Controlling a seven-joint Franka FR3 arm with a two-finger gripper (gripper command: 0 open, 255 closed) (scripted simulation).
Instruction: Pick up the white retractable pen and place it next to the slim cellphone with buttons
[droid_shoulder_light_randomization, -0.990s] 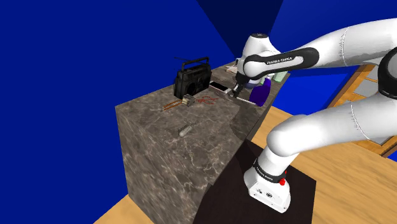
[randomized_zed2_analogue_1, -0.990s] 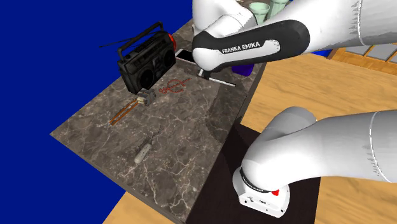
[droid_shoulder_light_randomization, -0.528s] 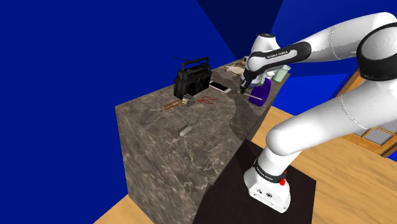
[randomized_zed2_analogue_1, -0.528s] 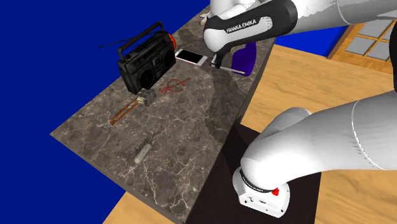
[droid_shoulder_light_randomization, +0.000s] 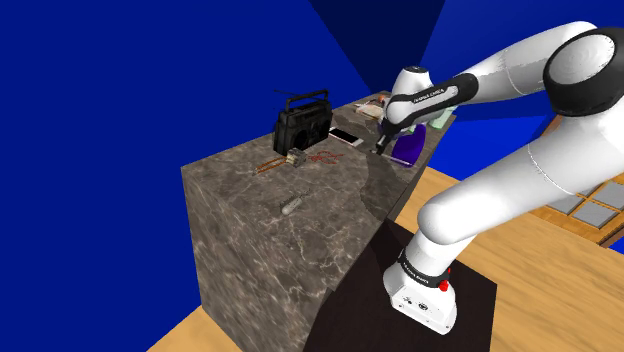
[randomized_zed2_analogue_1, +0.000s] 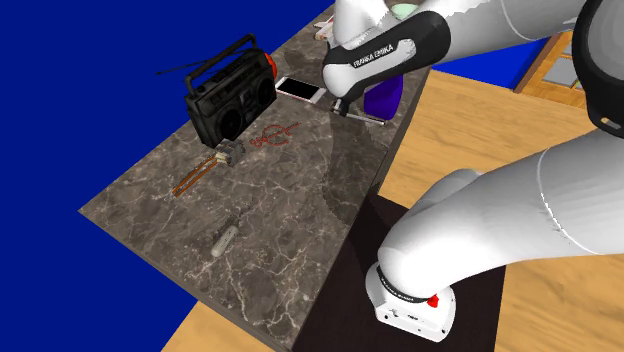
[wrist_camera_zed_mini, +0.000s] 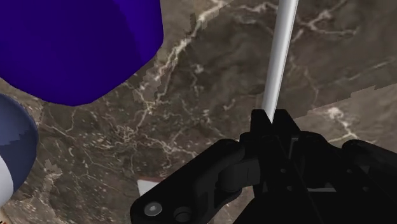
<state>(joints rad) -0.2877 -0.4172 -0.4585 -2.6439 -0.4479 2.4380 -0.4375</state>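
dark marbled counter (randomized_zed2_analogue_1: 290, 200) under flat blue walls; black boombox (randomized_zed2_analogue_1: 232, 95) at the second exterior view's left, then white-faced cellphone (randomized_zed2_analogue_1: 300, 90) just beside it; next along, gripper (wrist_camera_zed_mini: 272, 122) low by the phone, fingers pinching the pen (wrist_camera_zed_mini: 280, 57) near one end; probably kept near level to lay flat beside the phone, short of the purple container (randomized_zed2_analogue_1: 385, 95); pen slim, plain pale-grey rod, no clip visible.

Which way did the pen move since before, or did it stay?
Yes. In the second exterior view the pen shifted right, away from the boombox.
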